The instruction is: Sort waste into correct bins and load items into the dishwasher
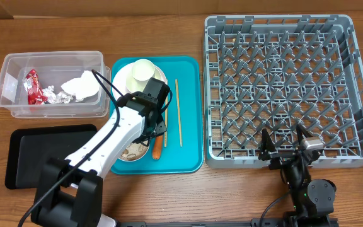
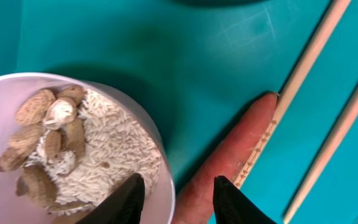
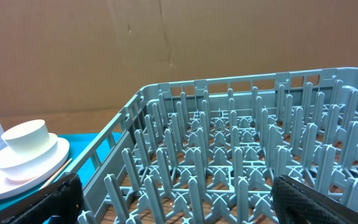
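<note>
hovering just above the orange carrot (image 2: 229,155) with left gripper (image 2: 176,196) half spread, holding nothing (long way slanting beside a chopstick (image 2: 304,68)); far from wide-spread right gripper (image 1: 284,140).

Bowl (image 2: 157,140) & chopstick (image 2: 303,62) crowd carrot (image 2: 229,155) on both sides, little room btwn

The left gripper (image 1: 152,131) hangs over the teal tray (image 1: 191,161). Right under it are a bowl (image 1: 131,151) of food bits and the carrot (image 1: 157,150). The chopsticks (image 1: 178,113) lie just beside it. The right gripper (image 1: 287,144), jaws wide apart, sits at the grey rack (image 1: 282,82) edge.
</note>
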Tool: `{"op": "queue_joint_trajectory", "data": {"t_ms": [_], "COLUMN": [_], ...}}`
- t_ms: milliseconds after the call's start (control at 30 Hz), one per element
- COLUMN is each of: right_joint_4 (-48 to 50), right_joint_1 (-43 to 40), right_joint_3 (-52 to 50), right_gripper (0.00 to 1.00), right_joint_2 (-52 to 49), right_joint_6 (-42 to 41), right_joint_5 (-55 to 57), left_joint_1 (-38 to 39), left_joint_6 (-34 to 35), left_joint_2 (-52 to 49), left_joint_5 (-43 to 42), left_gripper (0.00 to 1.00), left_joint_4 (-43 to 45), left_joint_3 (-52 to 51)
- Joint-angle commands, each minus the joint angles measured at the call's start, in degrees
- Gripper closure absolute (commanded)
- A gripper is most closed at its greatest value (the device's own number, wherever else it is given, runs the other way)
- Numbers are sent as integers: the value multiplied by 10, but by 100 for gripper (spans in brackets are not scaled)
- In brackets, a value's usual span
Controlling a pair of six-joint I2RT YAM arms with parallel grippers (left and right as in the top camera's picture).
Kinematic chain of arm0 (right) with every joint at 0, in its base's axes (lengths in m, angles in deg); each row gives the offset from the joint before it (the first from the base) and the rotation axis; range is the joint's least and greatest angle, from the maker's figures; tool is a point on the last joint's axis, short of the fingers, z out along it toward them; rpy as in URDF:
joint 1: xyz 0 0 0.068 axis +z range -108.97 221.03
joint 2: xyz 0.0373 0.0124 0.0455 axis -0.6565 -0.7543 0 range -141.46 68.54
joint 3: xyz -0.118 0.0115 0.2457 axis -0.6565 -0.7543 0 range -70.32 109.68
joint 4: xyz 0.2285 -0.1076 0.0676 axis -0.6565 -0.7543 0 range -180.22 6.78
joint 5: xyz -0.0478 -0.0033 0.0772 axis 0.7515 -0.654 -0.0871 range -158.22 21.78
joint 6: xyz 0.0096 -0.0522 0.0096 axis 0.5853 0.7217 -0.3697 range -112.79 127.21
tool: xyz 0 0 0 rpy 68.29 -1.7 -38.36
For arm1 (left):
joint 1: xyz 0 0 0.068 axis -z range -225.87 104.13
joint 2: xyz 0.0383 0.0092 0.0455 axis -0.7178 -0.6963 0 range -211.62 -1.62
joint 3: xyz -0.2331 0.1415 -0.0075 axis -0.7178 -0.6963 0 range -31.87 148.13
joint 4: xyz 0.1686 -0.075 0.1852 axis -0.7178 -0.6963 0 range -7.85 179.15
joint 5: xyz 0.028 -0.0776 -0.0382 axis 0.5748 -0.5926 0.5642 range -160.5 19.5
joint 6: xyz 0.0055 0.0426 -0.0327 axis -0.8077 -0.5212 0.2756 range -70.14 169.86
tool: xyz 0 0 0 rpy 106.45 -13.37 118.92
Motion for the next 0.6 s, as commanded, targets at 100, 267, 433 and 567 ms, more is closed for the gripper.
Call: {"op": "queue_joint_trajectory", "data": {"t_ms": [100, 267, 433, 567], "right_joint_4": [2, 2, 2, 2], "right_joint_1": [-2, -2, -2, -2], "right_joint_3": [-6, -6, -6, -6], "right_gripper": [0, 0, 0, 0], "right_joint_2": [5, 5, 5, 5], "right_joint_6": [-1, -1, -1, -1], "right_joint_5": [3, 3, 3, 3], "left_joint_1": [-12, -31, -31, -32], "left_joint_6": [11, 11, 12, 12], "left_joint_2": [-33, -34, -37, -43], "left_joint_5": [-22, -37, -37, -41], "left_gripper": [61, 63, 67, 69], "left_joint_4": [3, 3, 6, 7], "left_joint_3": [-7, -8, -10, -10]}}
